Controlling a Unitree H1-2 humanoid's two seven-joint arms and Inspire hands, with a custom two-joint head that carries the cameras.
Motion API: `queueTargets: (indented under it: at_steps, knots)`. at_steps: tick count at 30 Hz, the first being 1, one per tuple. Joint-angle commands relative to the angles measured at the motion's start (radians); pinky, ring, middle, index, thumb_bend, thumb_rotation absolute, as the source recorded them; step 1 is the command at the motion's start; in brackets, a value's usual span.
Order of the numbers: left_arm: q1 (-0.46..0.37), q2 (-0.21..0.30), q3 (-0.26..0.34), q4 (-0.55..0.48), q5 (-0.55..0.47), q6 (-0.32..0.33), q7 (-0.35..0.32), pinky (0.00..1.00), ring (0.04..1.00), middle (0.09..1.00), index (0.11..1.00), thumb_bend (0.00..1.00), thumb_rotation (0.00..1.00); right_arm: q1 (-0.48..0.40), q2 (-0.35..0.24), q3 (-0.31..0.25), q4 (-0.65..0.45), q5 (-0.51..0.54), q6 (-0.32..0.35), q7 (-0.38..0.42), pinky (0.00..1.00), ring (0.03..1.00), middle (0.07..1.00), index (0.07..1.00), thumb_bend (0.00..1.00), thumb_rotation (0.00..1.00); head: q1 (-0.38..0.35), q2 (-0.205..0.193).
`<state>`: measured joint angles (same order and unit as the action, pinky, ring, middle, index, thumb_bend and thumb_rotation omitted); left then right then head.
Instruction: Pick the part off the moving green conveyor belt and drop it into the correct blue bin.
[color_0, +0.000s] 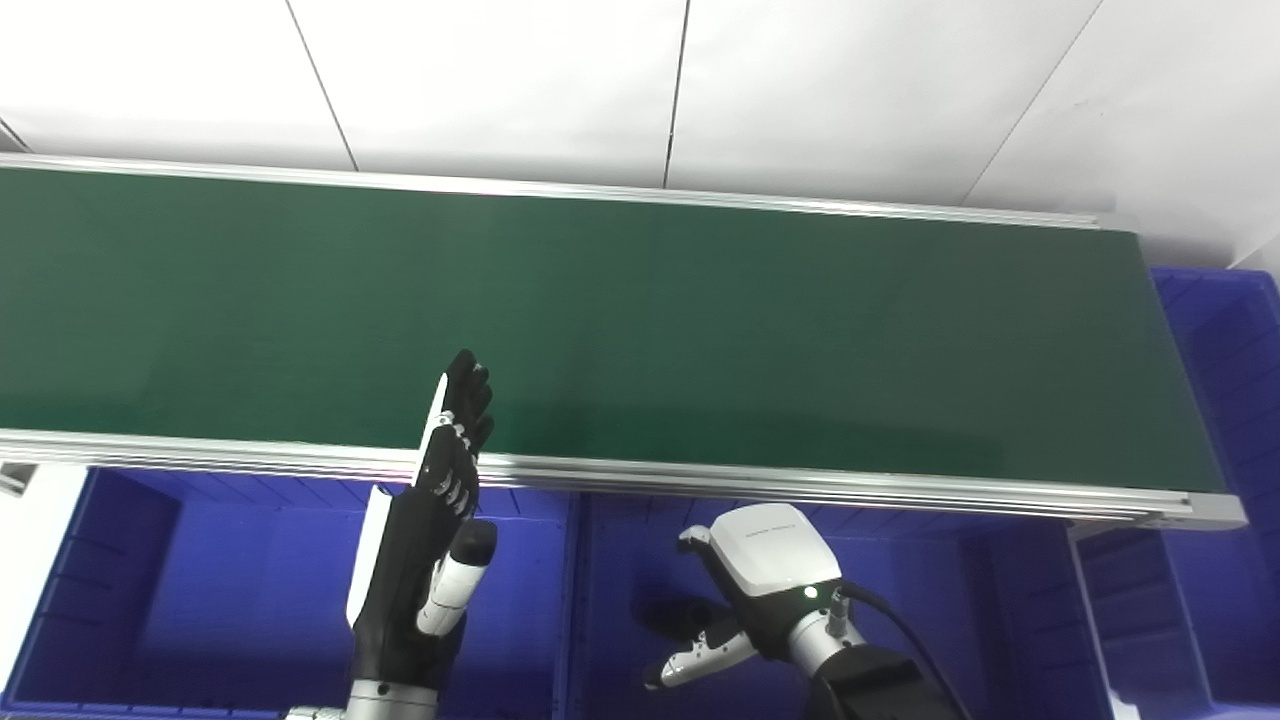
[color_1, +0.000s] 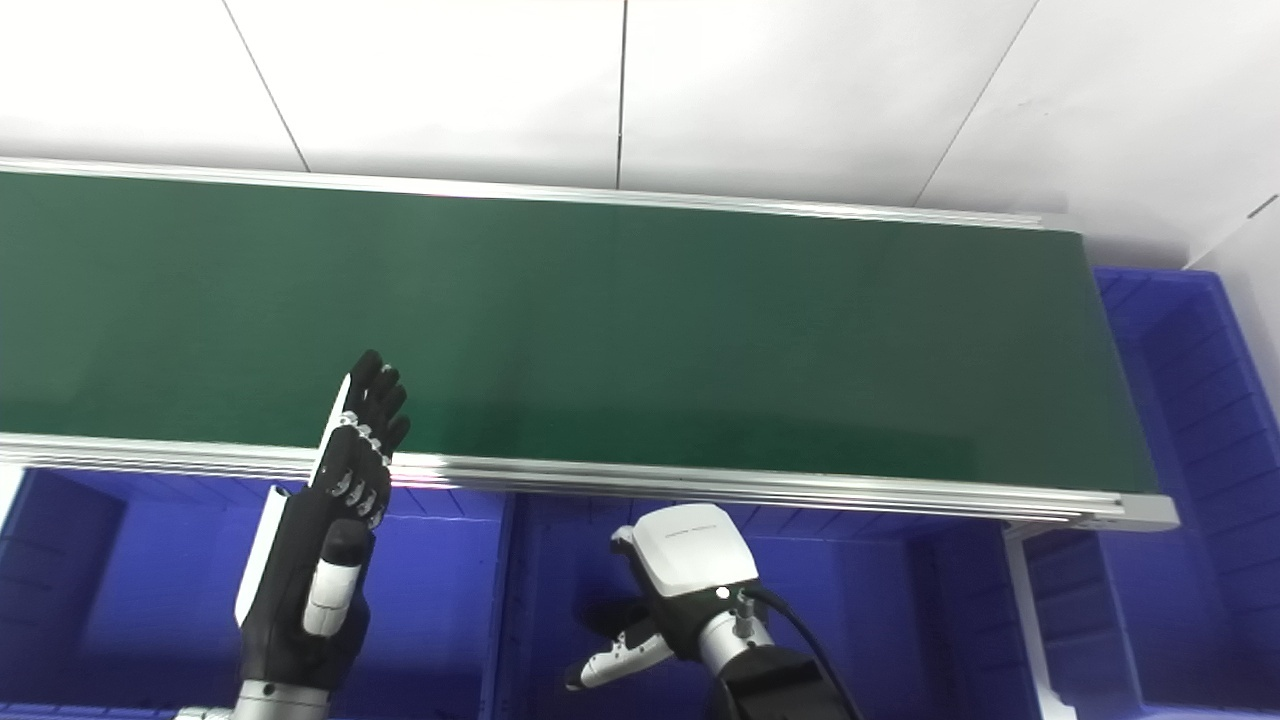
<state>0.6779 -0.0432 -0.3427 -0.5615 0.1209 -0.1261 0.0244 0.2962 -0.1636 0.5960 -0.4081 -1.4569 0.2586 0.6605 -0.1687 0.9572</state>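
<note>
Here, both hands (color_0: 425, 530) (color_0: 745, 590) hover over blue bins (color_0: 200, 590) beside belt (color_0: 640, 320).

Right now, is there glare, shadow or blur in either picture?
Left eye view: a pale sheen crosses the belt and both hands, left hand and right hand, look sharp. Right eye view: the bin is plainly visible inside.

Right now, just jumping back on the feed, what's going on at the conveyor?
No part shows on the green conveyor belt; its visible stretch is bare. The left robot hand is raised with fingers straight and apart, fingertips over the belt's near rail, holding nothing. The right robot hand sits low over the middle blue bin, back toward the cameras, so its grip can't be read. More blue bins lie below the left hand and past the belt's right end.
</note>
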Motion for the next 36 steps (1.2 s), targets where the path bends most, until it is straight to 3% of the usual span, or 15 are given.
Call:
queueTargets:
  at_steps: [1,3,5,7,12,18,24,27,32,36]
  knots:
    - [0.014,0.001,-0.003,-0.035,0.013,-0.01,-0.006,1.0,1.0,1.0,1.0,0.81,0.91,0.005,0.019,-0.013,-0.051,0.045,-0.029,0.001,0.45,0.616,0.742,0.817,1.0,0.74,0.002,0.001]
    - [0.015,0.002,-0.003,-0.037,0.011,-0.009,-0.007,1.0,1.0,1.0,1.0,0.8,0.91,0.016,0.03,-0.036,-0.085,0.123,-0.016,0.024,0.49,0.639,0.755,0.823,1.0,0.79,0.002,0.002]
    - [0.017,0.001,-0.002,-0.037,0.017,-0.01,-0.004,1.0,1.0,1.0,1.0,0.79,0.92,0.03,0.045,-0.073,-0.15,0.261,0.006,0.055,0.52,0.668,0.777,0.834,0.91,0.91,0.002,0.003]
    - [0.021,0.0,0.0,-0.041,0.023,-0.011,-0.002,1.0,1.0,1.0,1.0,0.79,0.92,0.046,0.058,-0.107,-0.214,0.388,0.015,0.059,0.54,0.683,0.78,0.832,0.86,0.97,-0.004,0.007]
    - [0.023,0.005,0.002,-0.046,0.022,-0.007,-0.006,1.0,1.0,1.0,1.0,0.8,0.92,0.142,0.112,-0.202,-0.337,0.707,0.022,-0.03,0.62,0.734,0.799,0.832,0.78,0.99,-0.012,0.009]
    - [0.018,0.014,0.01,-0.048,0.01,-0.007,-0.01,1.0,1.0,1.0,1.0,0.81,0.91,0.266,0.149,-0.262,-0.387,0.964,-0.027,-0.181,0.73,0.818,0.853,0.876,0.83,0.98,-0.023,0.01]
    - [0.012,0.031,0.027,-0.054,-0.014,-0.002,-0.014,1.0,1.0,1.0,1.0,0.81,0.91,0.34,0.144,-0.279,-0.353,1.093,-0.133,-0.333,0.79,0.871,0.921,0.935,0.92,0.98,-0.076,0.01]
    - [0.007,0.037,0.042,-0.06,-0.039,0.007,-0.015,1.0,1.0,1.0,1.0,0.8,0.9,0.357,0.168,-0.285,-0.296,1.118,-0.23,-0.435,0.83,0.891,0.925,0.937,0.91,0.99,-0.14,0.012]
    - [-0.004,0.056,0.068,-0.062,-0.1,0.01,-0.027,1.0,1.0,1.0,1.0,0.78,0.87,0.343,0.22,-0.29,-0.2,1.168,-0.295,-0.541,0.92,0.955,0.949,0.97,0.95,1.0,-0.218,0.011]
    - [-0.01,0.068,0.078,-0.068,-0.127,0.025,-0.041,1.0,1.0,1.0,1.0,0.75,0.87,0.32,0.224,-0.263,-0.168,1.125,-0.314,-0.567,0.91,0.952,0.948,0.967,0.95,1.0,-0.229,0.013]
